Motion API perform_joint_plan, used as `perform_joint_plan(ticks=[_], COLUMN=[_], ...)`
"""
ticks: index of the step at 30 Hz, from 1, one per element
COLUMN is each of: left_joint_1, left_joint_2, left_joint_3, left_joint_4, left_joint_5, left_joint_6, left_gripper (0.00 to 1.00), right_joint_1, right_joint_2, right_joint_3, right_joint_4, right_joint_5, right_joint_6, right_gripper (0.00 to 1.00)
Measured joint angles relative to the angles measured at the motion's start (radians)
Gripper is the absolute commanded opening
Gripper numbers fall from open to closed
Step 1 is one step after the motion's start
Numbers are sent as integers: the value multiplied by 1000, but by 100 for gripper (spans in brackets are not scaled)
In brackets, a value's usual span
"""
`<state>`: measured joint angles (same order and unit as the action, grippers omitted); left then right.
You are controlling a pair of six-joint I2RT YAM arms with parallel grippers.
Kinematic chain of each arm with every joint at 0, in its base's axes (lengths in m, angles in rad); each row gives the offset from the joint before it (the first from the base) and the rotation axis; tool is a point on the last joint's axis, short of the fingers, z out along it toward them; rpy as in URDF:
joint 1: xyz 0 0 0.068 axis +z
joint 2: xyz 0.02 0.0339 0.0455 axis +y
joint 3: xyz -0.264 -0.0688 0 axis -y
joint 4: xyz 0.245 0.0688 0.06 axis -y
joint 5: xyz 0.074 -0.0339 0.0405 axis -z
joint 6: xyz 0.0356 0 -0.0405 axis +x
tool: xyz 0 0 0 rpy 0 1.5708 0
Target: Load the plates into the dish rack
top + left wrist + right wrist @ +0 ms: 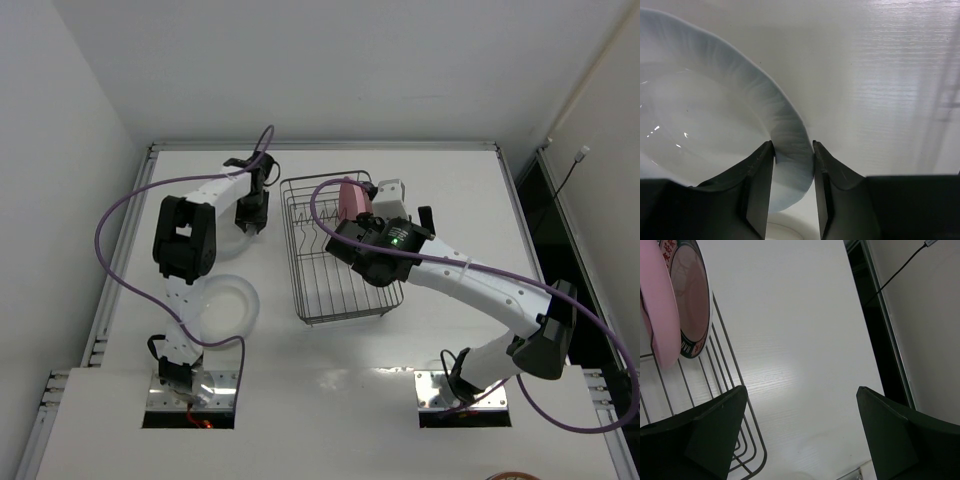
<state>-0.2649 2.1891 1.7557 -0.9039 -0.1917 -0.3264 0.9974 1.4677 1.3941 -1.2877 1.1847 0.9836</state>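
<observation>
Left end effector [793, 165]: pinching rim of whitish plate [700, 115], left of dish rack [340, 285].
Right end effector [801, 388]: spread, nothing betw. fingers, over rack's right edge.
Pink plate [660, 315] & patterned plate [690, 300]: upright in rack, side by side.
2nd whitish plate [228, 305]: on worktop [450, 180], nr left arm base.

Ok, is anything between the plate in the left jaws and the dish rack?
Only bare table lies between the whitish plate and the dish rack. But the right gripper hangs over the rack's right side and may crowd the free tines.
</observation>
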Motion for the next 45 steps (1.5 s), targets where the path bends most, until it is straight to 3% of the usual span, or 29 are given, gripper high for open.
perform_joint_plan(ticks=[1,7,19,38,45], left_joint_1=[0,1,1,0,-26], left_joint_2=[-1,-51,-403,-428,-486], left_joint_3=[0,-15,-110,-127,30], left_joint_4=[0,15,153,171,87], left_joint_5=[0,6,21,7,-51], left_joint_6=[0,-1,-34,-76,-153], left_gripper=[0,0,0,0,0], right_joint_1=[0,0,0,7,6], right_joint_2=[0,0,38,84,29], right_joint_3=[0,0,3,54,54], right_joint_4=[0,0,-19,-54,-53], right_joint_5=[0,0,0,2,5], right_joint_6=[0,0,4,47,48], right_gripper=[89,89,89,89,89])
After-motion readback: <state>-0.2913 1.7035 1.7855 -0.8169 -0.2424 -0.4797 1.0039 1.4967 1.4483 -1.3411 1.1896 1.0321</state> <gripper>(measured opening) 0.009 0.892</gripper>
